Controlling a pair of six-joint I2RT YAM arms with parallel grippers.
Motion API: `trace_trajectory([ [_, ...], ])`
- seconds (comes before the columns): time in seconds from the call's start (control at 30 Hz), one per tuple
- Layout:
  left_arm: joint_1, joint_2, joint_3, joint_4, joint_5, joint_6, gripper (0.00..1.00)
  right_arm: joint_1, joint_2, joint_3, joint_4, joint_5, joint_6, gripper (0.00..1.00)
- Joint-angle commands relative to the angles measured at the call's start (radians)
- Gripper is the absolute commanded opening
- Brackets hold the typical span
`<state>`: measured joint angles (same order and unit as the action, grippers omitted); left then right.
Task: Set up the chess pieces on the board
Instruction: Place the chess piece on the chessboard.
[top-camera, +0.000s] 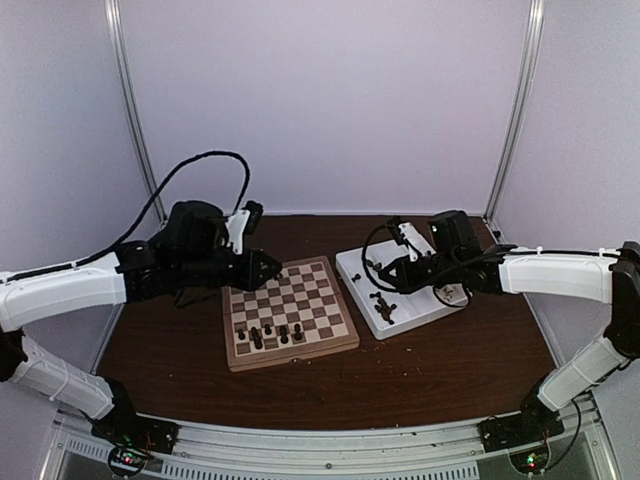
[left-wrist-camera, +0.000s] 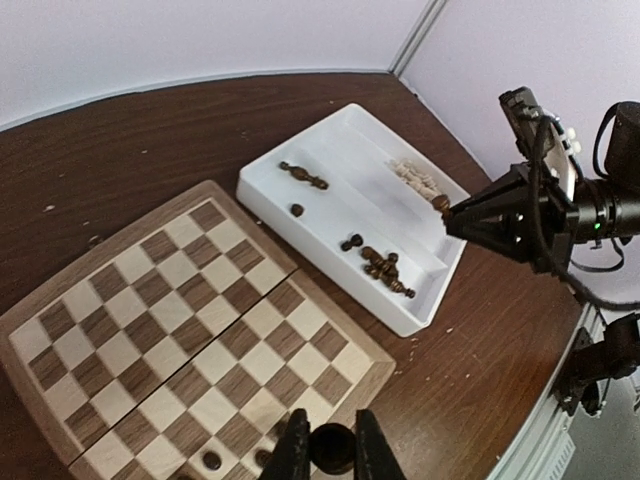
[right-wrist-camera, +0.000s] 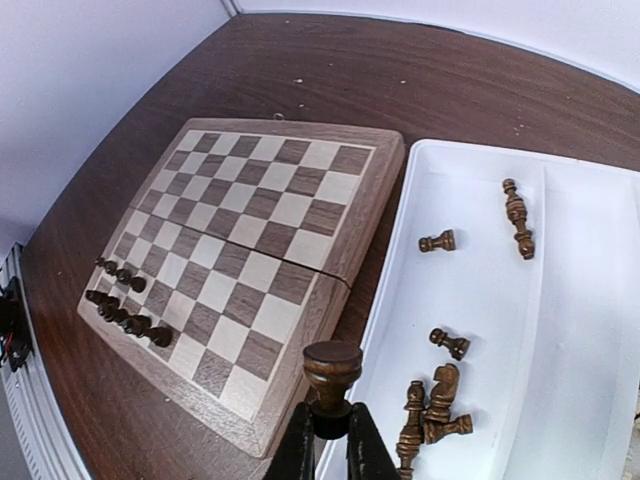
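Your left gripper (left-wrist-camera: 331, 462) is pinching a dark piece (left-wrist-camera: 333, 443) over the near rows of the board (left-wrist-camera: 200, 330), beside the set pieces (left-wrist-camera: 212, 460). Your right gripper (right-wrist-camera: 330, 450) is gripping a second piece (right-wrist-camera: 332, 368) upright at the tray (right-wrist-camera: 590, 330) rim. The board is lying to its left, offering open squares.

I'm seeing the dark brown table (top-camera: 180, 360) carrying two things. The board (top-camera: 310, 290) is lying at centre frame, and the white tray (top-camera: 405, 315) is sitting just beside it, right of centre.
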<state>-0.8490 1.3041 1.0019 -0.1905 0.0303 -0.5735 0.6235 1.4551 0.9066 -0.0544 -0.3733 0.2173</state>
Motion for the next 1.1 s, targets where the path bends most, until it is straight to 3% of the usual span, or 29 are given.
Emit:
trace_trajectory([
  [0.0, -0.005, -0.185, -0.138, -0.070, -0.146, 0.027, 0.07, -0.013, 0.033, 0.017, 0.042, 0.145, 0.048, 0.00],
  [0.27, -0.039, -0.388, -0.339, -0.092, -0.220, 0.042, 0.08, -0.036, 0.075, 0.034, 0.081, 0.169, 0.077, 0.00],
  [0.63, -0.047, -0.452, -0.515, -0.010, -0.240, 0.046, 0.11, -0.043, 0.101, -0.053, 0.193, 0.239, 0.071, 0.00],
  [1.07, -0.057, -0.433, -0.719, 0.316, -0.221, 0.089, 0.11, -0.050, 0.133, -0.075, 0.247, 0.226, 0.077, 0.00],
])
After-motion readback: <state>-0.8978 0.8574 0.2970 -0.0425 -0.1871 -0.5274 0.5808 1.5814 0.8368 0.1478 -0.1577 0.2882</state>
